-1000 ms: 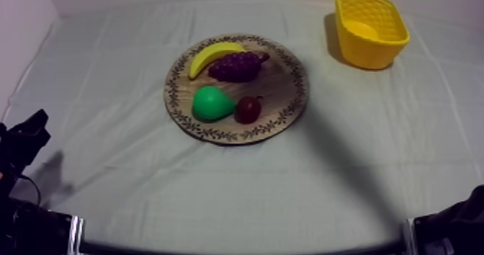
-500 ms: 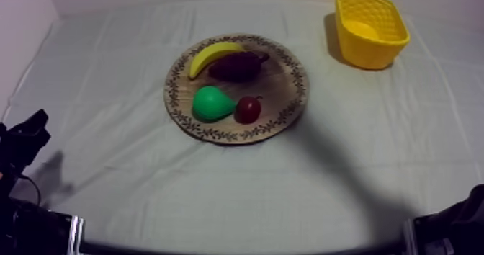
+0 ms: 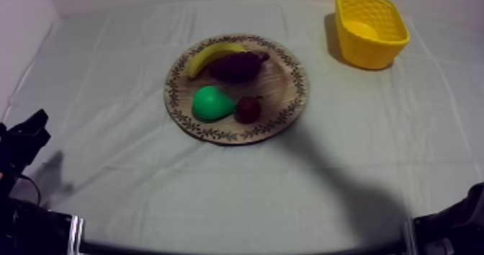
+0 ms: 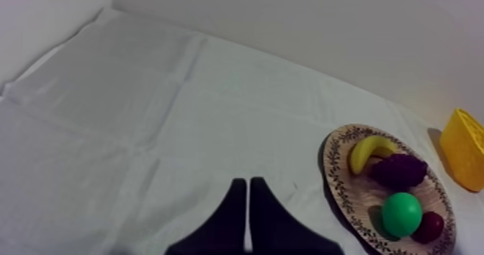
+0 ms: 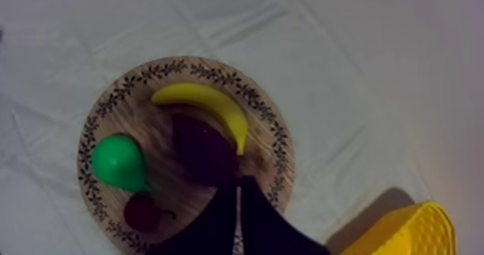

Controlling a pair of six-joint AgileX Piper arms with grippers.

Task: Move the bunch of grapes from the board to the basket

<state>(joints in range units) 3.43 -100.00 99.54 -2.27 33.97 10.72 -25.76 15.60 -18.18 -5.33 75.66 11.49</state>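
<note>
The dark purple bunch of grapes lies on the round wooden board, beside the banana. A green pear and a small red fruit lie in front of them. The yellow basket stands at the far right. My right gripper is shut on nothing and looks down on the board, its tips high above the table. My left gripper is shut over bare cloth, well left of the board. In the top view it rests low at the left.
A black part of my right arm sits at the lower right edge. A broad shadow runs from the board toward it. Open cloth surrounds the board, and a wall backs the table's far edge.
The shadow has spread over the board and grown toward the lower right, dimming the fruit. No fruit has moved, and the left arm is still.
</note>
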